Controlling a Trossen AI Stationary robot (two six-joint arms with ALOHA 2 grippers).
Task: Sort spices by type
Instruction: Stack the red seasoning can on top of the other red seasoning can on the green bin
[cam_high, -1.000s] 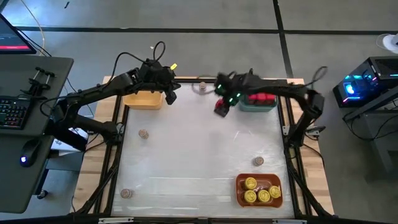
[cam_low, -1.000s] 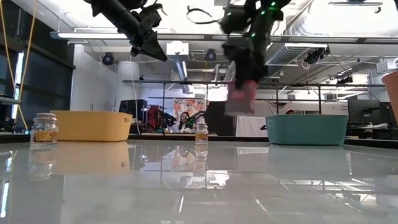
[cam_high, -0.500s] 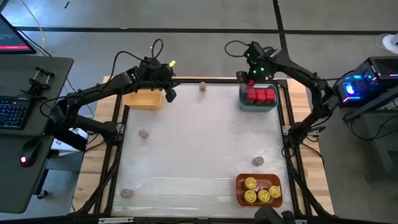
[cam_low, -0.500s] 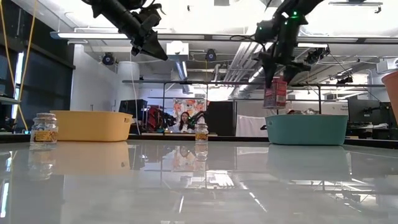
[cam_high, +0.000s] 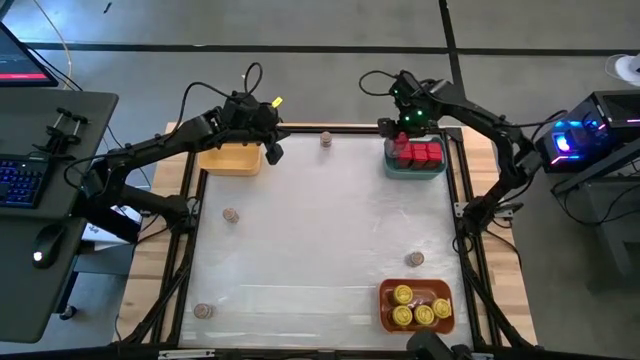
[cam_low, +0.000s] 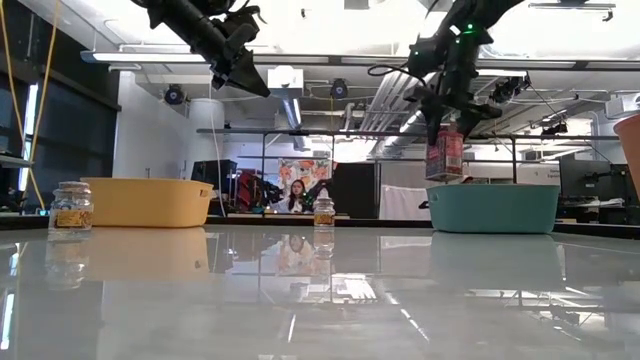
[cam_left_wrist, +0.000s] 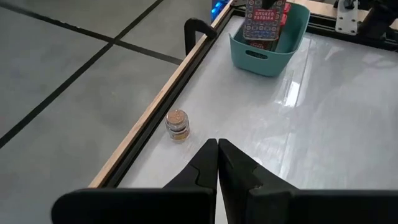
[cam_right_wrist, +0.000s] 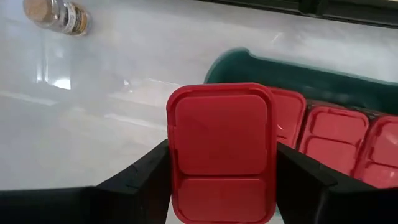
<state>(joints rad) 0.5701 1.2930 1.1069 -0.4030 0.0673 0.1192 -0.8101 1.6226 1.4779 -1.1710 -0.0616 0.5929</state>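
Observation:
My right gripper (cam_high: 398, 137) is shut on a red boxy tin (cam_low: 444, 154) and hangs over the left end of the teal bin (cam_low: 492, 208). Other red tins (cam_right_wrist: 329, 147) lie in that bin. My left gripper (cam_high: 272, 151) is shut and holds nothing, raised beside the yellow bin (cam_high: 231, 160). Several tan-brown round jars stand on their bases on the table, among them one (cam_high: 326, 139) by the far edge and one (cam_high: 231, 215) at the left. Round yellow-lidded jars (cam_high: 418, 307) sit in the orange bin (cam_high: 386, 306). My right gripper pinches the red tin between its two fingers, one on each of two opposite side walls (cam_right_wrist: 169, 163) just below the red lid (cam_right_wrist: 221, 134). The fingers come from above, pointing down. The tin hangs upright, lifted clear, its bottom just above the teal bin's rim.
Two more tan jars stand at the right (cam_high: 415, 259) and the near left (cam_high: 204, 311). The orange bin is at the near right corner. A wide stretch of bare white table (cam_high: 320, 230) lies in the middle. A wooden frame edges the table.
My right gripper has carried the red tin toward the table's right and far edges, from the open table to above the teal bin's left end, rolling its wrist on the way. Most of this happened early; lately it has hardly moved. The tin stays upright.

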